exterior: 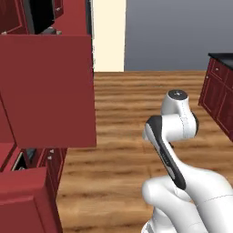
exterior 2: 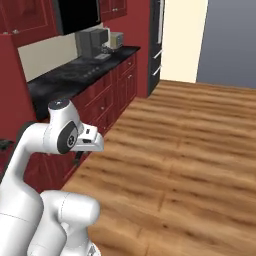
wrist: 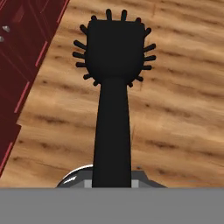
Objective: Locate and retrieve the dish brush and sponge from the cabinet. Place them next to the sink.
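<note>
Hand view | hand point(wrist: 112, 183) clenched on dish brush point(wrist: 113, 87) — bristles over wood floor point(wrist: 175, 122)

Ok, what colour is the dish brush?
Black all over, handle and bristles; the hand view shows the dish brush best.

Surface point(exterior 2: 65, 75): dark countertop along the red low cupboards point(exterior 2: 107, 97). A grey coffee machine point(exterior 2: 92, 41) and a small beige box point(exterior 2: 116, 39) stand on it. Floor point(exterior 2: 190, 150): wood planks.
</note>
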You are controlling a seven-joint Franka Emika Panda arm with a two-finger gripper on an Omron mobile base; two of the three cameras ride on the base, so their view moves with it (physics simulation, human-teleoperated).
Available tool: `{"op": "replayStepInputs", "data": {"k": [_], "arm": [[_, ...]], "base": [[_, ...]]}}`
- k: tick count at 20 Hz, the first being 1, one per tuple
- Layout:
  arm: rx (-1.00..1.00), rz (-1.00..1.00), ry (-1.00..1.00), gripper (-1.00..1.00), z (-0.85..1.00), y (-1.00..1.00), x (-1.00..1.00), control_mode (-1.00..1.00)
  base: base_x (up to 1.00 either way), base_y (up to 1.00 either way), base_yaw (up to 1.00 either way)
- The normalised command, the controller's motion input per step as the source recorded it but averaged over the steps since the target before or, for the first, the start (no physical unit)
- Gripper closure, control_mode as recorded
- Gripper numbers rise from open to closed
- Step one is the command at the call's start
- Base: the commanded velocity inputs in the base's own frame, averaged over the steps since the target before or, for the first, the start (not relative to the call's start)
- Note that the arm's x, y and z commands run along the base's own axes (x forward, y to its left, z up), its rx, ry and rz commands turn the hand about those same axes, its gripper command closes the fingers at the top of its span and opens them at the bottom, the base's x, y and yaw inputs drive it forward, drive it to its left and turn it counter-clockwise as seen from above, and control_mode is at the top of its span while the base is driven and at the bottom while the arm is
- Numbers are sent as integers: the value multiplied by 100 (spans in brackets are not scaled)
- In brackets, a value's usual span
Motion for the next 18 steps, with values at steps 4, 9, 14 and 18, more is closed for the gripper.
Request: {"op": "replayStepInputs", "data": {"k": [4,9,14,18], "arm": [[0,0,0,100,0,0,0,100],[0,0,0,100,0,0,0,100],[0,0,0,100,0,0,0,100],[0,0,0,100,0,0,0,100]], "base": [[-2,-2,-48],[0,-6,-45],[0,-4,-45],[0,-2,-43]]}}
